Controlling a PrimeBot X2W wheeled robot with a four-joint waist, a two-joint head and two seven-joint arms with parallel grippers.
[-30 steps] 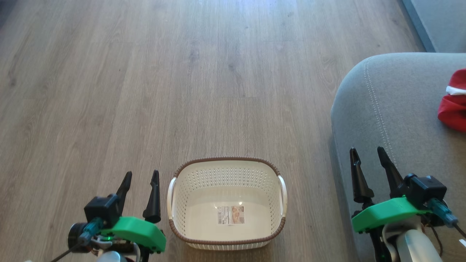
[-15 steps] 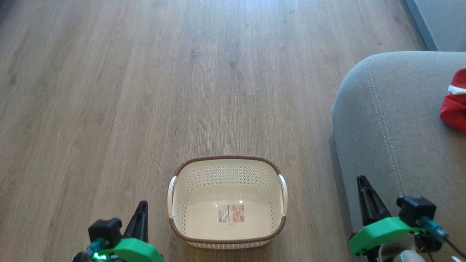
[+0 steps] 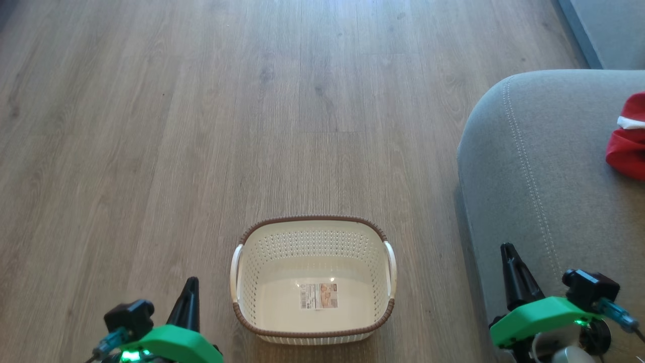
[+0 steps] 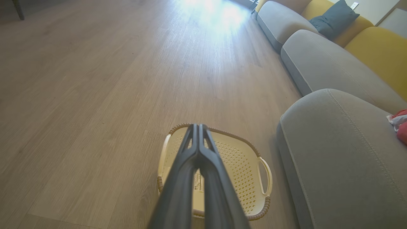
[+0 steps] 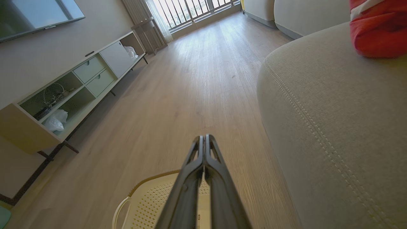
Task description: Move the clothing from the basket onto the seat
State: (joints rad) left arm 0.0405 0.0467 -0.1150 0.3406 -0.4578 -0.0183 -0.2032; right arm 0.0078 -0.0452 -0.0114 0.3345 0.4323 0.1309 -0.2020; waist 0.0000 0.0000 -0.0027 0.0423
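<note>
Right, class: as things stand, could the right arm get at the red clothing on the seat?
Probably yes: the right gripper, shut, hovers at the seat edge; only bare upholstery lies between it and the clothing.

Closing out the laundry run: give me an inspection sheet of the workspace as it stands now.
Surface: wood-plank floor, sun glare at its far end.
Basket: the basket stands upright on the floor beside the seat; no clothing inside, a label sticker on its bottom.
Clothing: red clothing with white trim lies on the seat.
Clutter: white bags in the TV cabinet.
Grippers: left gripper and right gripper both shut, holding nothing.
Cables: thin dark cable at the right wrist.
Surroundings: more grey sofa cushions, a dark pillow, a window railing.
</note>
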